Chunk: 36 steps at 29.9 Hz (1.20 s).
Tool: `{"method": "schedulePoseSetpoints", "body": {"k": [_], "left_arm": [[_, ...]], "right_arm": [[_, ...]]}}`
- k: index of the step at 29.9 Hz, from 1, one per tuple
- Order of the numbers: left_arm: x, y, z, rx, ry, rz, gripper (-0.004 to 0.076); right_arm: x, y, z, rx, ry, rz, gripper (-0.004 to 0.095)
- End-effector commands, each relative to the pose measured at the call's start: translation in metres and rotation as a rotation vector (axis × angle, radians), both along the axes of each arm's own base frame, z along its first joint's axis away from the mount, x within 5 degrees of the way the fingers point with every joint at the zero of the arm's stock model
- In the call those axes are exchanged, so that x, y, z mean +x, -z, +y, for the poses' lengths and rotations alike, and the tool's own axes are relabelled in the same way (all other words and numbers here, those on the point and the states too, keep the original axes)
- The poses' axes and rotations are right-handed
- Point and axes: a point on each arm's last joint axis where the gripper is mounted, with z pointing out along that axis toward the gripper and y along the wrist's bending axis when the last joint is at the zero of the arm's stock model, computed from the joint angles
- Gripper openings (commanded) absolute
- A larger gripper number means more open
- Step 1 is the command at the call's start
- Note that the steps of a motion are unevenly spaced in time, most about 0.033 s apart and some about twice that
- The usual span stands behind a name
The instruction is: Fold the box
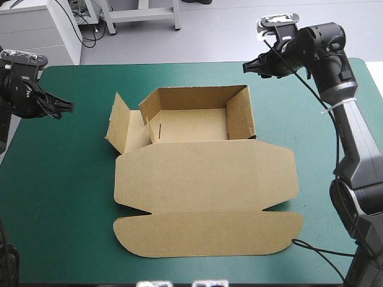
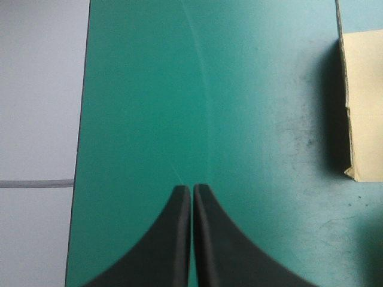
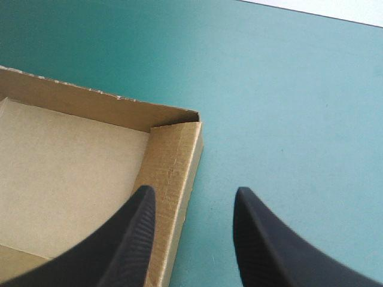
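Two walls up, one side flap untucked.
On the teal-green table cover the brown cut-board box lies at the middle: its far and right walls stand, its lid lies flat on the near side, and its left side flap splays outward. Well apart to the box's left, the black fin-fingered left gripper is clenched on nothing. Above the box's far right corner, the right gripper hangs with jaws released. The flap likely comes next: roll it over its wall and press evenly, bracing the opposite wall so the tray cannot slide.
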Motion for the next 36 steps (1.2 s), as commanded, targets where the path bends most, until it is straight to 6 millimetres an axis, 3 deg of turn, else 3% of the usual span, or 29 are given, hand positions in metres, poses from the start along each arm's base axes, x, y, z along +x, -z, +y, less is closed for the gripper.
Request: {"method": "schedulePoseSetpoints", "body": {"k": [1,7,15,20,30,36], "left_arm": [[-0.011,-0.019,0.001,0.007,-0.009,-0.087,0.0],[-0.011,-0.019,0.0,0.003,-0.008,-0.087,0.0],[-0.012,-0.018,0.001,0.01,-0.007,-0.074,-0.0006],[-0.012,-0.018,0.001,0.01,-0.007,-0.076,-0.0006],[-0.012,-0.018,0.001,0.011,-0.006,-0.08,-0.0008],[-0.011,-0.018,0.0,0.011,-0.003,-0.082,-0.0008]], "right_arm": [[-0.024,-0.036,-0.009,0.039,0.027,-0.097,0.04],[-0.009,-0.018,-0.001,0.079,0.021,-0.034,0.04],[0.033,0.042,0.013,0.078,0.01,0.115,0.04],[0.048,0.07,0.019,0.079,0.008,0.18,0.04],[0.059,0.1,0.026,0.109,0.006,0.27,0.04],[0.055,0.135,0.029,0.117,0.001,0.402,0.04]]}}
